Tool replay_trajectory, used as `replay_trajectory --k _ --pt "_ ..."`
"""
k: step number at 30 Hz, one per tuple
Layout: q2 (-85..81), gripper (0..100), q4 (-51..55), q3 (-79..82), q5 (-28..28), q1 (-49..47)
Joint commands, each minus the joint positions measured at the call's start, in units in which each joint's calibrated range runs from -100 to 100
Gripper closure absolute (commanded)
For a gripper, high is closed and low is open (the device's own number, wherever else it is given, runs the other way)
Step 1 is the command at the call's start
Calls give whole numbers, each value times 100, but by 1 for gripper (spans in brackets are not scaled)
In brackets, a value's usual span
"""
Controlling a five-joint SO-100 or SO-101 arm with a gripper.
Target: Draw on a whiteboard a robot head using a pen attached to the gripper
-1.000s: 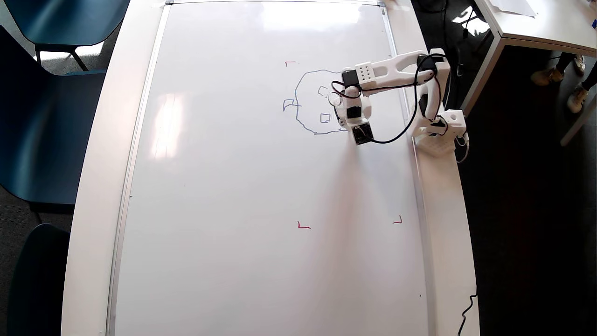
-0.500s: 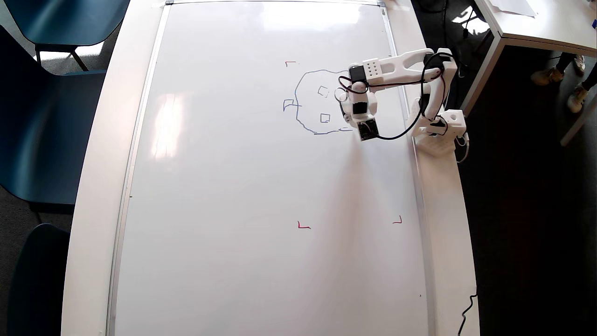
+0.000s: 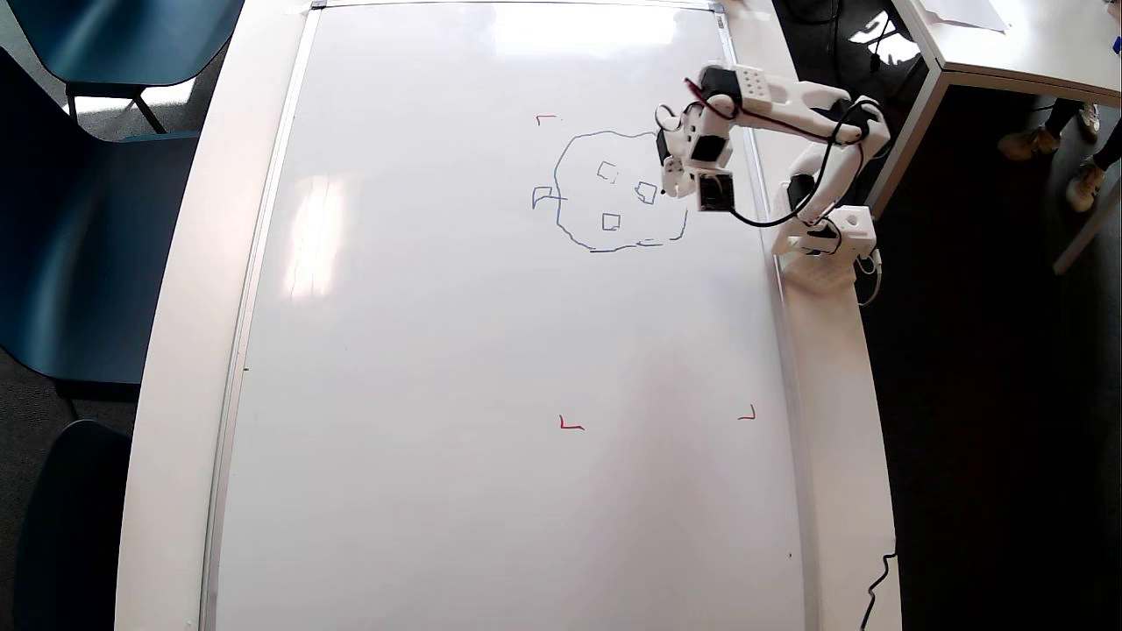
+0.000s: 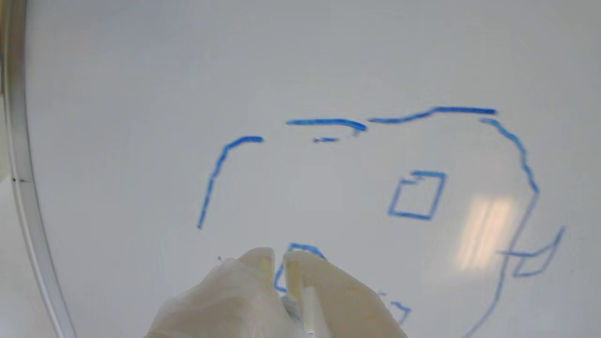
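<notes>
Whiteboard (image 3: 438,350) found flat on white counter (image 3: 175,350), drawing confined to upper right area in overhead view, near arm base (image 3: 828,241). Robot head (image 3: 578,232) noted as wobbly blue outline with three small squares inside and a flag-like mark on its left flank in overhead view. Outline judged incomplete: right side open between a short stroke at lower right and the top arc, with further breaks along the lower edge, plainly seen in wrist view as separate dashes (image 4: 328,123). Gripper (image 3: 675,180) positioned over that open right side, just beside the rightmost square (image 3: 647,193). In wrist view, gripper (image 4: 278,263) seen with jaws drawn nearly together, a thin slit between them; pen not discernible in either view, so grasp on it could not be confirmed, and tip contact with board could not be told. Step in hand judged as work at the right flank of the outline, though whether drawing or lifting away could not be told. Recommended: tip set down on the end of the existing short stroke, light steady pressure held, slow continuous travel up to the top arc, stroke kept clear of the nearby square, tip lifted only once the lines met. Risk recorded of skipped ink and fresh gaps if pressure lapsed.
</notes>
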Motion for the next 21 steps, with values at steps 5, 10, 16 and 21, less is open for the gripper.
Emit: replay_trajectory --k 5,10,16,21 --pt "-2044 99 200 299 345 61" --pt "-3445 99 200 1080 575 54" --pt "-5029 99 157 2178 999 61" --pt "-6338 99 -60 2759 1095 282"
